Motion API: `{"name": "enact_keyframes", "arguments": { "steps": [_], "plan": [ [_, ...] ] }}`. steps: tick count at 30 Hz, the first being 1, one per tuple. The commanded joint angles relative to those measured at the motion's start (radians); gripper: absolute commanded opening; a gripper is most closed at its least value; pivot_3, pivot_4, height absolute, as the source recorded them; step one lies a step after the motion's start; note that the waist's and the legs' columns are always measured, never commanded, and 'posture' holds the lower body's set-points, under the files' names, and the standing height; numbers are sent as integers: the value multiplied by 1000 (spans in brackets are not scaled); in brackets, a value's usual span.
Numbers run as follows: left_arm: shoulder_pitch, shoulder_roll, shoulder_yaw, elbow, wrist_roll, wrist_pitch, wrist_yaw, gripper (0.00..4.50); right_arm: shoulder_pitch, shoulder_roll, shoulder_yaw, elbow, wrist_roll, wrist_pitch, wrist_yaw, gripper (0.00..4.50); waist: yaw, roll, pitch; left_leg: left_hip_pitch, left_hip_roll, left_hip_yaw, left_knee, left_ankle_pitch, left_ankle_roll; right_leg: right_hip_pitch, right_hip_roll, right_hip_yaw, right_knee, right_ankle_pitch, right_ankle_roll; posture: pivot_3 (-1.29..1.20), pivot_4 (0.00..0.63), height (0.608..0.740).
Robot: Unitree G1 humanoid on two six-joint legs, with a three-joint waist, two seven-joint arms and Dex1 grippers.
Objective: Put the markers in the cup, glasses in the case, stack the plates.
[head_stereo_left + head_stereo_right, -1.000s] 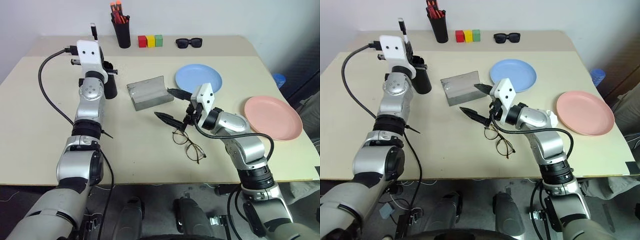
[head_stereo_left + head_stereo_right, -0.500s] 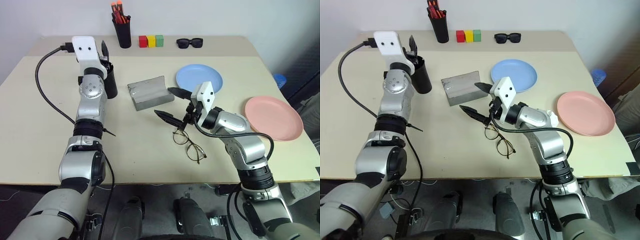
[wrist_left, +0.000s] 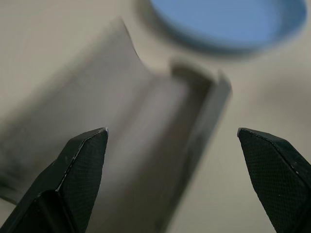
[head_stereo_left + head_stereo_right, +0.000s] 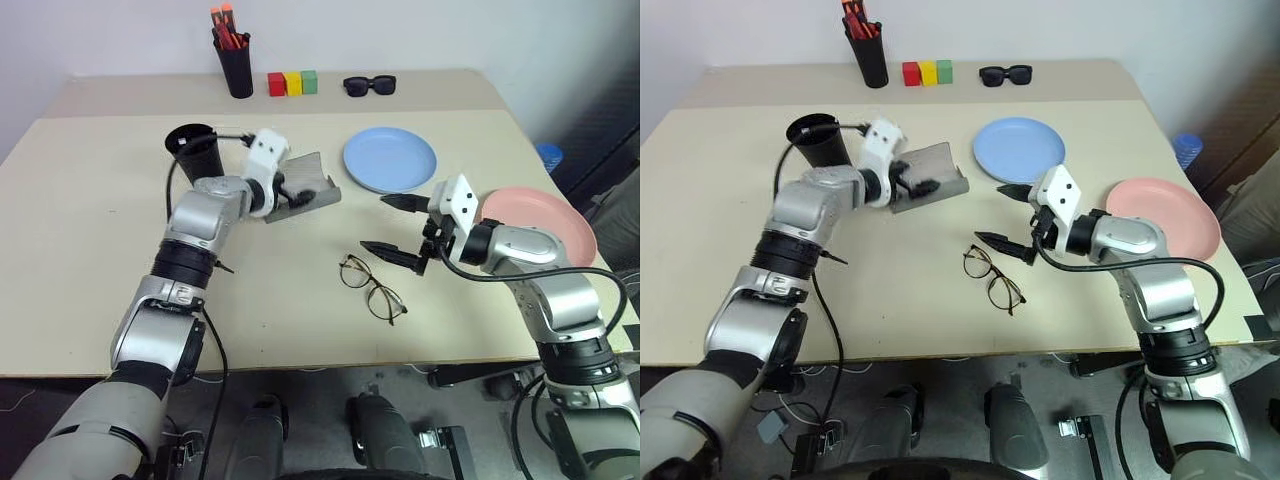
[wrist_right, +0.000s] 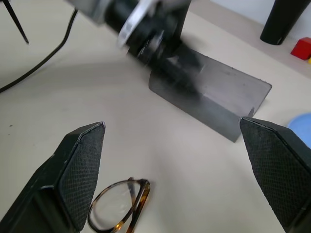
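Observation:
The black tapered cup (image 4: 192, 150) stands upright at the back left; the markers are hidden. The grey case (image 4: 308, 186) lies open beside it. My left gripper (image 4: 292, 190) reaches into its near end, open with nothing held; the left wrist view shows the case (image 3: 146, 126) between the spread fingers. The wire-framed glasses (image 4: 372, 288) lie on the table, folded. Just right of them hovers my right gripper (image 4: 395, 226), open and empty. The light blue plate (image 4: 390, 158) sits behind it. The pink plate (image 4: 545, 212) lies at the right, partly hidden by my right arm.
Along the back edge stand a black holder with orange-capped pens (image 4: 236, 62), three coloured blocks (image 4: 289, 82) and black sunglasses (image 4: 369, 85). A black cable (image 4: 215, 265) trails from my left arm onto the table.
My left gripper opened above the cup, then swung down and right to the case. My right gripper drew back to the right, away from the case. The camera has shifted slightly.

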Motion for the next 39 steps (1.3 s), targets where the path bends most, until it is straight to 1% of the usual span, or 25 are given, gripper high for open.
{"name": "enact_keyframes", "arguments": {
  "steps": [1,4,6,8,9,12,13,15,16,20,23,25,27,29,32,34,38,39],
  "plan": [
    [-71,7,-19,36,20,17,-83,4372,31,-33,-26,-85,31,23,14,4500,1,0,0,0,0,0,0,0,0,0,0,0,0,0,0,0,150,740],
    [-101,14,-53,95,59,16,-127,4372,84,-56,-40,-106,32,18,23,4500,4,0,0,0,0,0,0,0,0,0,0,0,-1,0,0,0,150,740],
    [-111,14,-48,115,63,22,-154,4372,104,-63,-49,-97,25,0,23,4500,3,0,0,0,0,0,0,0,0,1,-1,0,-1,0,0,0,150,740],
    [-112,15,-43,123,68,6,-173,3877,117,-68,-52,-88,20,-17,24,4500,1,0,0,0,0,0,0,0,0,1,-1,0,-1,0,0,0,150,740],
    [-113,17,-42,125,70,3,-184,3582,121,-68,-52,-83,18,-24,25,4500,0,0,0,0,0,0,0,0,0,0,-1,0,-1,0,0,0,150,740],
    [-102,24,-38,110,77,-7,-210,2132,131,-66,-50,-65,9,-48,27,4500,0,0,0,0,0,0,0,0,0,0,0,0,0,0,0,0,150,740],
    [-94,30,-39,101,79,-21,-225,1534,132,-65,-48,-59,6,-53,27,4500,1,0,0,0,0,0,0,0,0,0,0,0,0,0,0,0,150,740],
    [-73,46,-40,69,81,-39,-251,482,132,-63,-42,-53,3,-51,24,4500,1,0,0,0,0,0,0,0,0,0,-1,0,0,0,0,0,150,740],
    [-63,55,-40,52,83,-45,-261,26,130,-65,-36,-53,6,-33,21,4500,1,0,0,0,0,0,0,0,0,0,-1,0,0,0,0,0,150,740],
    [23,138,-65,-100,81,-125,-383,26,102,-63,-34,-88,78,165,-20,4500,-1,0,0,0,0,0,0,0,0,0,0,0,0,0,0,0,150,740],
    [146,288,-89,-302,57,-208,-575,26,82,-60,8,-92,58,221,-43,4500,-4,1,0,0,1,1,0,0,0,-1,0,1,0,0,0,0,150,740],
    [239,399,-103,-414,62,-307,-684,26,76,-71,46,-93,33,255,-49,4500,-6,1,0,0,1,1,-1,0,0,-1,0,2,0,0,-1,0,150,740],
    [307,481,-106,-490,66,-313,-733,26,66,-71,67,-90,30,314,-68,4500,0,1,1,0,1,1,-1,0,0,-1,0,2,0,-1,-1,0,150,740],
    [356,530,-96,-553,59,-308,-754,26,54,-67,78,-85,31,365,-86,4500,9,1,1,0,1,1,-1,0,0,0,0,1,0,-1,-1,0,150,740],
    [415,561,-72,-622,47,-355,-761,26,37,-59,94,-77,33,427,-107,4500,21,1,1,0,1,1,1,0,1,2,-1,1,-2,-1,-1,0,150,740],
    [432,568,-65,-653,30,-320,-768,26,28,-49,97,-74,40,463,-119,4500,25,1,1,0,1,1,1,-1,1,1,-1,1,-2,-1,-1,0,150,740],
    [452,550,-42,-682,-7,-259,-746,26,16,-47,103,-67,41,503,-126,4500,24,1,1,0,1,1,0,-1,1,1,0,1,-2,-1,-1,0,150,740],
    [451,543,-40,-681,-6,-260,-732,277,15,-49,104,-66,41,509,-125,4500,24,1,1,0,1,1,0,-1,2,1,0,1,-2,-1,-1,0,150,740]
  ]
}}
